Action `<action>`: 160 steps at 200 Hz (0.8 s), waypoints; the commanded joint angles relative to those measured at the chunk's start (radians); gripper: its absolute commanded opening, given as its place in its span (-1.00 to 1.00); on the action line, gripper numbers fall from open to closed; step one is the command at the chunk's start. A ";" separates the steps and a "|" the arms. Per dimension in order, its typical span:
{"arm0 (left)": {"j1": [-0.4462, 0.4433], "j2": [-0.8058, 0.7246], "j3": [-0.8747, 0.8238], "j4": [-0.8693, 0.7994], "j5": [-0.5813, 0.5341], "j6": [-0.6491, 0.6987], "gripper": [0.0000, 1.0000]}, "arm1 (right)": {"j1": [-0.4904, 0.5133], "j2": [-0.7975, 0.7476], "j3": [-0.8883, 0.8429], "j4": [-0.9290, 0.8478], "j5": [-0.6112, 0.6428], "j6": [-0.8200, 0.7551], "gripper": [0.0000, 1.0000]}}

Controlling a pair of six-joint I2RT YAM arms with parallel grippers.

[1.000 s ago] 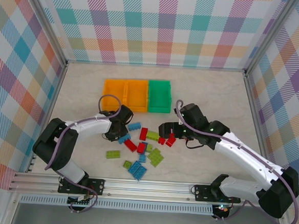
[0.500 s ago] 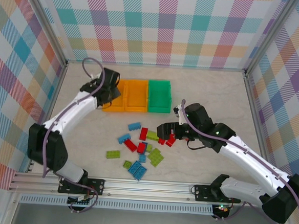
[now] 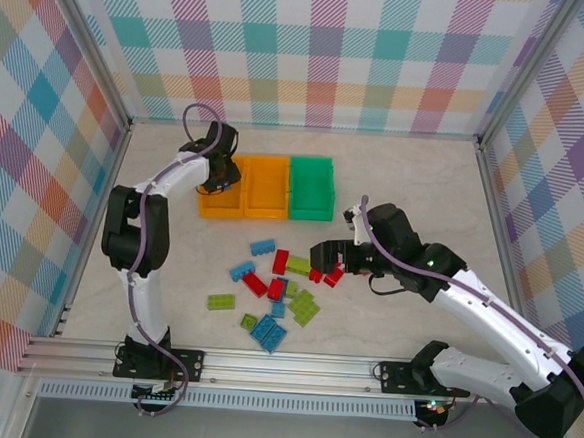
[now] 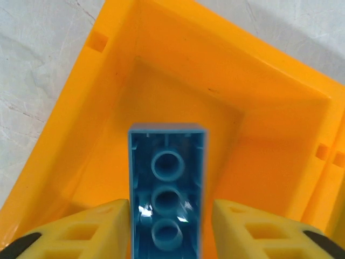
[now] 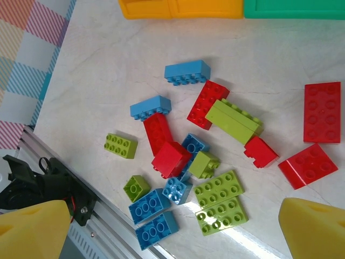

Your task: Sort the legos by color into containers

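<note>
My left gripper [image 3: 221, 177] hangs over the left orange container [image 3: 220, 206]. A blue lego [image 4: 167, 189] stands on end between its yellow fingers [image 4: 97, 229], underside facing the camera, above the orange container's floor [image 4: 161, 81]. The left finger touches the lego; a gap shows at the right finger, so the jaws stand parted. Blue, red and lime legos [image 3: 277, 288] lie scattered at the table's middle. My right gripper [image 3: 321, 256] hovers wide open at the pile's right edge, with nothing in it. In the right wrist view that gripper [image 5: 172, 208] looks down on the legos [image 5: 172, 159].
A second orange container [image 3: 267, 187] and a green container [image 3: 311, 188] stand in a row to the right of the first. The aluminium rail [image 3: 292, 364] runs along the near edge. Plaid walls close in the sides and back.
My left arm has swung from the pile up to the left orange container, carrying the blue lego. Its jaws have since parted. The right arm has barely moved.
</note>
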 commanded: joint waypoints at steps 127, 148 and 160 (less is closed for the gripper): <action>-0.497 -0.878 -0.306 -0.120 0.108 0.598 0.38 | -0.060 0.512 0.140 0.000 0.340 -0.186 0.91; -0.534 -0.965 -0.378 -0.163 0.144 0.674 0.62 | -0.077 0.601 0.156 0.033 0.338 -0.197 0.65; -0.538 -1.007 -0.418 -0.183 0.168 0.741 0.81 | -0.093 0.642 0.158 0.062 0.316 -0.194 0.49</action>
